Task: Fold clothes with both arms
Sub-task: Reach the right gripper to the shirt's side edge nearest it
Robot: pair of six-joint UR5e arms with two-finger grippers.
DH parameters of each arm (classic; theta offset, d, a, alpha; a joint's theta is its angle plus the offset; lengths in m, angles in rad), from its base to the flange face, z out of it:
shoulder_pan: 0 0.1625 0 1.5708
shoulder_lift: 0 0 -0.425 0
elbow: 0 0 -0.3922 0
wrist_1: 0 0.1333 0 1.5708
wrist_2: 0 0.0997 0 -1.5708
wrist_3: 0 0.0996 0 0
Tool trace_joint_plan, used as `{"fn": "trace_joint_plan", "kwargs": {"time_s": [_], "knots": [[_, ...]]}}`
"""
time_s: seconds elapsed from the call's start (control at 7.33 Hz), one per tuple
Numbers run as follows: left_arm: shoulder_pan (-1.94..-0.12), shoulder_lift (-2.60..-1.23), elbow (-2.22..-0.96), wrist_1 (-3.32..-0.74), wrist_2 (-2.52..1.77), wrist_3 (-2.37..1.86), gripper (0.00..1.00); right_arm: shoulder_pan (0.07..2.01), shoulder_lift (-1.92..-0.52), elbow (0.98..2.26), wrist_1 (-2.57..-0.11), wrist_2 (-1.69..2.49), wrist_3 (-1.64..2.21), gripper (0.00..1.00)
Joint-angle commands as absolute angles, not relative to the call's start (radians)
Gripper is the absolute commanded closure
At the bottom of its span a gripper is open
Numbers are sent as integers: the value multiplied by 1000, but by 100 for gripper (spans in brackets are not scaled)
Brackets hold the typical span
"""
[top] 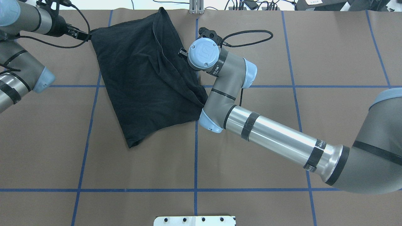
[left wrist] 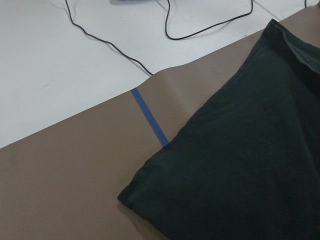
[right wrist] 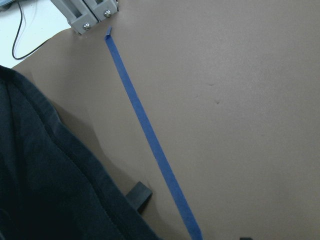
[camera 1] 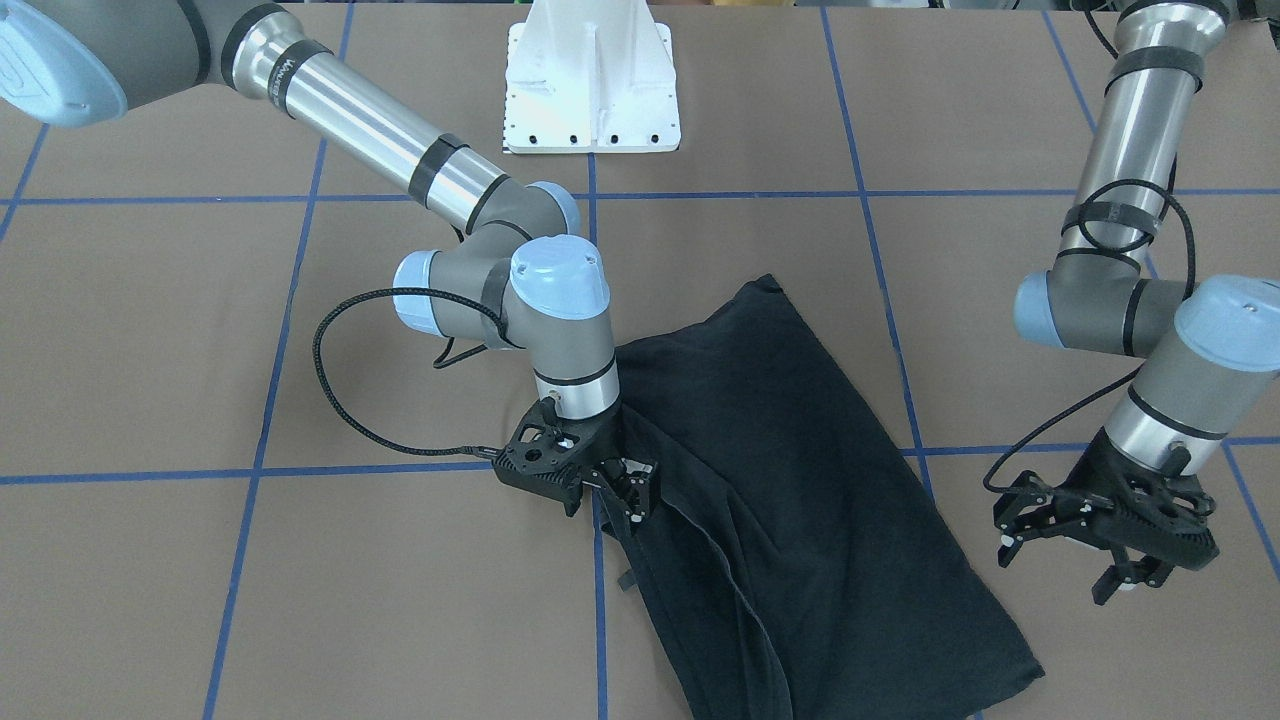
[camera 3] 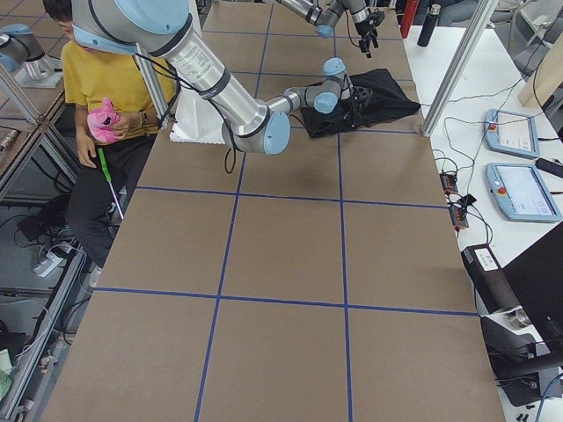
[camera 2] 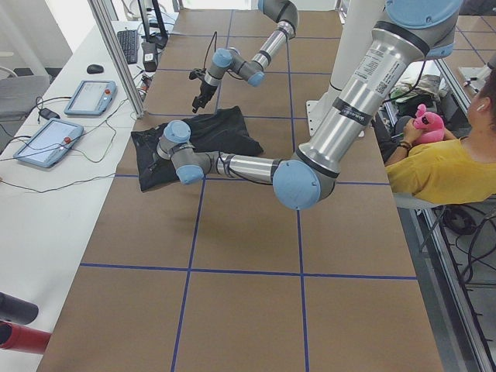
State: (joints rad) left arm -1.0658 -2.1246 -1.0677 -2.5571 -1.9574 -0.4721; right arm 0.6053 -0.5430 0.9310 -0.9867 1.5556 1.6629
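**Q:** Position of the black T-shirt (camera 1: pixel 800 480)?

**A:** It lies flat on the table (camera 1: pixel 200 350), doubled into a long panel with no graphic showing. One long edge touches the right gripper (camera 1: pixel 628 492). The opposite edge lies near the left gripper (camera 1: pixel 1062 562) without touching it.

**Q:** Grip state?

**A:** The left gripper's jaws are spread wide and empty, and it hovers beside the cloth. The right gripper is down at the hem with the cloth ridged toward it. From where I stand I cannot tell whether its jaws pinch anything.

**Q:** Good practice here?

**A:** By my judgement, the right gripper should take every layer at the hem, not the top one alone. The left gripper should take the corner nearest it. Both should then lift evenly and carry the edge over without dragging the panel.
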Motion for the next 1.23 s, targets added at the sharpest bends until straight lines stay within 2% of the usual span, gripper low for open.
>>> {"fn": "trace_joint_plan", "kwargs": {"time_s": [0.0, 0.27, 0.41, 0.68, 0.95, 1.09], "knots": [[-1065, -2125, -1068, -2557, -1957, -472, 0, 583, -545, 919, -986, 1523, 1664, 26], [-1065, -2125, -1066, -2557, -1957, -472, 0, 574, -545, 910, -988, 1517, 1663, 28], [-1065, -2125, -1066, -2559, -1957, -472, 0, 574, -545, 910, -988, 1516, 1663, 34], [-1065, -2125, -1063, -2557, -1957, -472, 0, 574, -542, 910, -986, 1517, 1663, 57], [-1065, -2123, -1063, -2557, -1957, -472, 0, 574, -535, 910, -988, 1517, 1663, 89], [-1065, -2125, -1063, -2557, -1957, -472, 0, 574, -535, 910, -988, 1517, 1663, 100]]}}
